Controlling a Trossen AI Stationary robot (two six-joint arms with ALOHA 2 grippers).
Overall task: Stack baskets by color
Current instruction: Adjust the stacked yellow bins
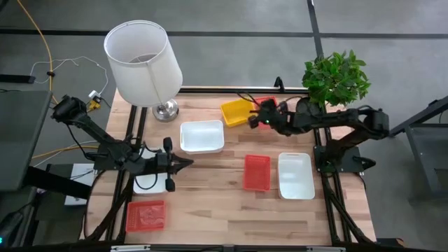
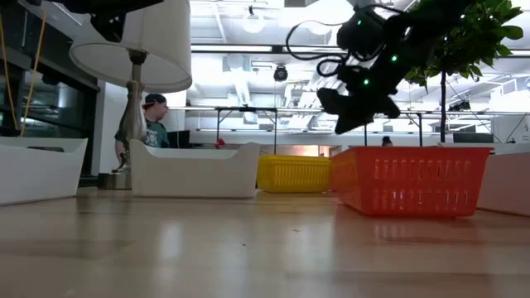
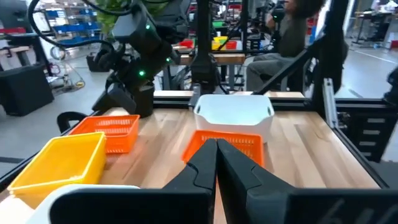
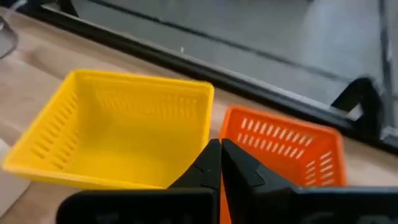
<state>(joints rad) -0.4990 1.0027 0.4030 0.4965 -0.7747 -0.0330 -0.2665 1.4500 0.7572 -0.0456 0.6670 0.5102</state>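
Starting from the yellow basket (image 1: 236, 112): lying open side up at the far edge of the table (image 1: 210, 224), just beside a red basket (image 1: 267, 103) on the right arm's side, the two walls nearly meeting. Running its long axis roughly across the table, slightly skewed.

Finding the right gripper (image 1: 253, 120) hovering at the seam between these two, fingers pressed together and clamped on nothing, tip reaching toward the yellow one's corner from the red one's side. Judging from that: needing to part the fingers before coming down on any wall, and choosing between the yellow rim on one side of the tip and the red rim on the other, both seemingly within easy reach.

Moving outward: passing a white basket (image 1: 202, 136) near the middle, then a second red basket (image 1: 257, 172) and a second white basket (image 1: 296, 175) side by side, long axes running front to back, nearer the front on the right arm's side.

Reaching the left gripper (image 1: 187, 164) last, also closed and empty, hanging well apart from the yellow basket and near the middle white one, so counting the right arm as clearly the nearer for the pair at the far edge
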